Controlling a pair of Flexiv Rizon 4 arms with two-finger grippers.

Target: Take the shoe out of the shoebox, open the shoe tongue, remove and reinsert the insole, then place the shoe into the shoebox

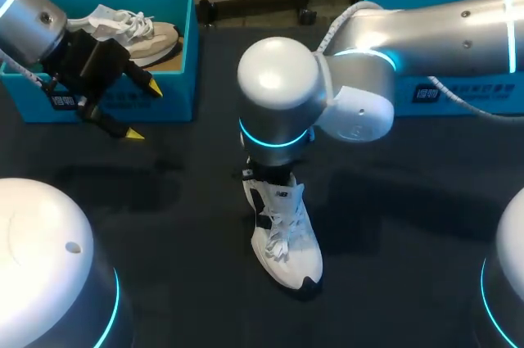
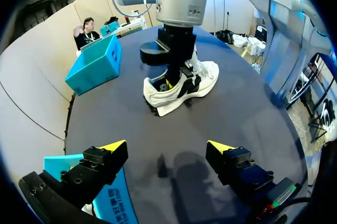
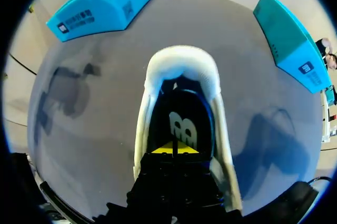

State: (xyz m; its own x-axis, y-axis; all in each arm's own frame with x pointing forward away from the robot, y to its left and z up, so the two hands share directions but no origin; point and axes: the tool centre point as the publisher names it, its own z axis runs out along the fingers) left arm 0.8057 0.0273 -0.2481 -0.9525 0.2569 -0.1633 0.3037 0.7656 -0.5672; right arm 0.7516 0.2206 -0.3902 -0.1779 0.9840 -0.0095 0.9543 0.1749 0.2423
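Note:
A white shoe with black trim [image 1: 286, 241] stands upright mid-table, toe toward the front edge. My right arm reaches in from the right and hangs over its heel, hiding the opening in the head view. In the right wrist view my right gripper [image 3: 175, 148] is shut, its yellow tips together inside the shoe [image 3: 181, 76], just above the dark insole [image 3: 181, 126] with its white mark. My left gripper [image 1: 144, 110] hovers open in front of the left blue shoebox [image 1: 176, 86], holding nothing. From the left wrist, that gripper [image 2: 167, 147] faces the shoe [image 2: 202, 76], well short of it.
The left shoebox holds a second, beige-and-white shoe [image 1: 151, 37]. Another blue shoebox [image 1: 458, 4] stands at the back right, behind my right arm. Dark table surface [image 1: 164, 201] lies bare to the left and right of the shoe.

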